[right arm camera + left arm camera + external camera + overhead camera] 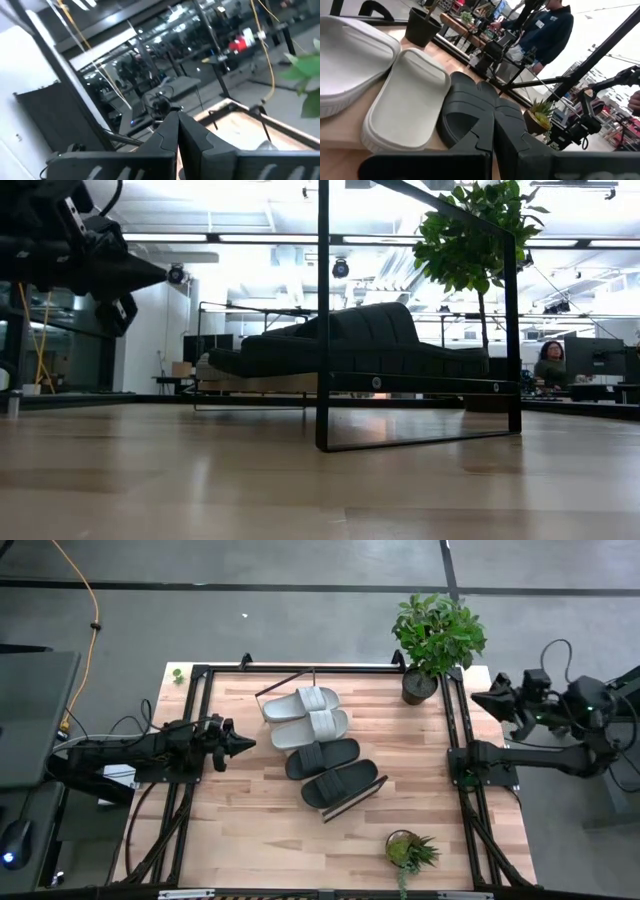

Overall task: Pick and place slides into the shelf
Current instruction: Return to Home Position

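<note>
Four slides lie side by side, soles down, on the shelf (358,800), a light-wood board set aslant in the middle of the table with black rod frames at its ends. Two are light grey (300,703) (312,728) and two black (322,757) (340,783). My left gripper (248,745) is shut and hovers just left of the row, pointing at it. Its wrist view shows the shut fingertips (492,145) before a black slide (470,107) and a grey one (410,105). My right gripper (482,698) is shut and is moving over the table's right edge, its fingertips (177,125) together.
A tall potted plant (435,635) stands at the far right corner and a small one (408,850) near the near edge. Black frame rails (190,790) run along both sides of the table. In the low view the shelf's rod frame (323,330) stands upright. People (550,25) are behind the table.
</note>
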Robot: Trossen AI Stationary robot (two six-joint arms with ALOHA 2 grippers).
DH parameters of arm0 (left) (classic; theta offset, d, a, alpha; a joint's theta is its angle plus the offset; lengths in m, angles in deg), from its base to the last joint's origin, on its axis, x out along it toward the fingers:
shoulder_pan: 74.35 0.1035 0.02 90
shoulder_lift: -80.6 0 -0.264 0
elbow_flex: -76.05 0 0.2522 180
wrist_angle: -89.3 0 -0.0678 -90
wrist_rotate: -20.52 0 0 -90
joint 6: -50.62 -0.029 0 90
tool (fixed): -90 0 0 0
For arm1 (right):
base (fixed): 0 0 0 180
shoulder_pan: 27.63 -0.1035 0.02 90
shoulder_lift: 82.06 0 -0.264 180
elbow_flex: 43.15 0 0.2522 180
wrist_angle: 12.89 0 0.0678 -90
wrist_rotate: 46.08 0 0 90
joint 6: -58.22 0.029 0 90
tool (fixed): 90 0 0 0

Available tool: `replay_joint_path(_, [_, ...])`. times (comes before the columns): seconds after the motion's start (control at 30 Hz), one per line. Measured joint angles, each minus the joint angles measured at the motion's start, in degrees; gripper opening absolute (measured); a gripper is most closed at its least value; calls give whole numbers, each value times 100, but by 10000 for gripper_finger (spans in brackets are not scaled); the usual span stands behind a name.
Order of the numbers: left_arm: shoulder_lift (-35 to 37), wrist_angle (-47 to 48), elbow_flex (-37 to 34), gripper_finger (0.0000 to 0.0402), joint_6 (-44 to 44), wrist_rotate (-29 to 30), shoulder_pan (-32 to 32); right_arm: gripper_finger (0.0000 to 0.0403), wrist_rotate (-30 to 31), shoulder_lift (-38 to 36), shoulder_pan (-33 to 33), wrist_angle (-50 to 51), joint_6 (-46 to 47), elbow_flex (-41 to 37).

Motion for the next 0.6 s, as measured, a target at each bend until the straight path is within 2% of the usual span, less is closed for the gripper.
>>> replay_joint_path(0.2, [2,-2,0,1,32,89,0,0,-261,-527,1,-705,-503,-478])
replay_joint_path(0.5, [2,-1,0,1,41,104,0,0,-314,-1595,1,-1988,-543,-1971])
replay_joint_path(0.6, [2,1,0,1,41,104,0,0,-289,-1664,1,-2580,-488,-2364])
